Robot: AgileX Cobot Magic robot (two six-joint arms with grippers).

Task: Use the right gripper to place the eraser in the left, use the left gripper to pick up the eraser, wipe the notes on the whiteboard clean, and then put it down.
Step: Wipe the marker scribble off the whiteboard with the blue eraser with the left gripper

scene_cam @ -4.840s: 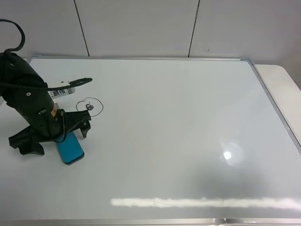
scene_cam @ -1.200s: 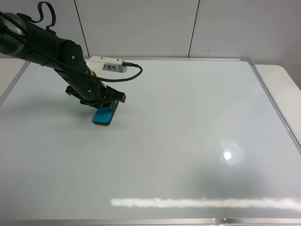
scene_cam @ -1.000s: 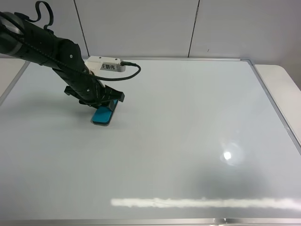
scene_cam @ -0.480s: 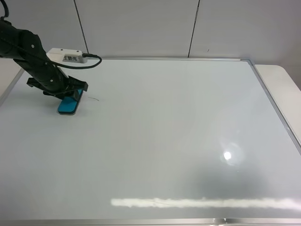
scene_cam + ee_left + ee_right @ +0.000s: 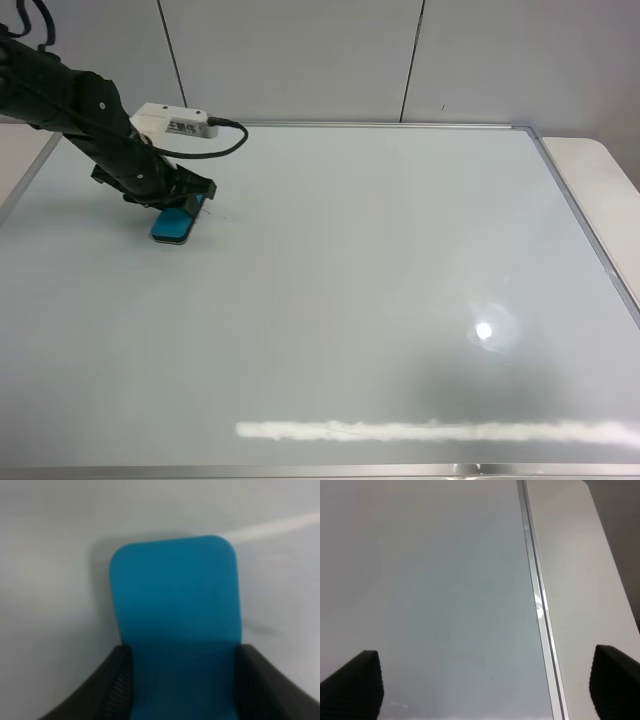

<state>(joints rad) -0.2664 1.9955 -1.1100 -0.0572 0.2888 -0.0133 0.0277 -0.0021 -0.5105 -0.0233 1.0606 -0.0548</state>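
A blue eraser (image 5: 174, 225) lies flat on the whiteboard (image 5: 360, 280) at the far left. My left gripper (image 5: 176, 208) is shut on it, pressing it against the board. In the left wrist view the eraser (image 5: 175, 600) sticks out between the two black fingers (image 5: 102, 690) of the left gripper (image 5: 182, 680). A faint thin stroke (image 5: 214, 212) remains just right of the eraser. My right gripper (image 5: 482, 685) is open and empty over the board's right side; it does not show in the exterior view.
The whiteboard's metal frame (image 5: 585, 225) runs along the right, with a white table surface (image 5: 605, 180) beyond it. The same frame edge (image 5: 536, 600) shows in the right wrist view. A grey panelled wall stands behind the board.
The left gripper has swept the eraser left and then a little back right across the board. The scribble seen earlier is wiped away except for a faint stroke.
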